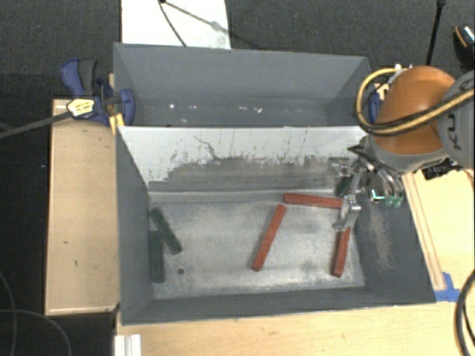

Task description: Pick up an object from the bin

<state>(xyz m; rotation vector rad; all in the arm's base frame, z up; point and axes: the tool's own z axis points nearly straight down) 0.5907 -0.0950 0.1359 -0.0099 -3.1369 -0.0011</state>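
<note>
Looking down into the grey metal bin (133,221) first, since it's the biggest thing here: sloped walls, a scuffed flat floor, and a handful of loose sticks lying on it. The robot arm with its rounded orange cover (415,106) comes in over the bin's right edge. The two-finger gripper (346,212) hangs low by the right wall, toward the back of the floor (whether it's spread apart or pinched together I honestly can't tell, it's a tangle of metal from this angle).

On to the sticks. The long reddish-brown diagonal stick (267,238) lies in the middle of the floor, slanting from front-left up to back-right. The reddish-brown back stick (308,199) lies along the foot of the back wall, its right end just beside the gripper.

The shorter reddish-brown right-hand stick (339,254) runs nearly parallel to the right wall, and its back end sits right under the gripper (touching or just below, can't say).

Over by the left wall are two dark green sticks, a slanted one (166,232) and a straight one (156,258), just beside each other.
</note>
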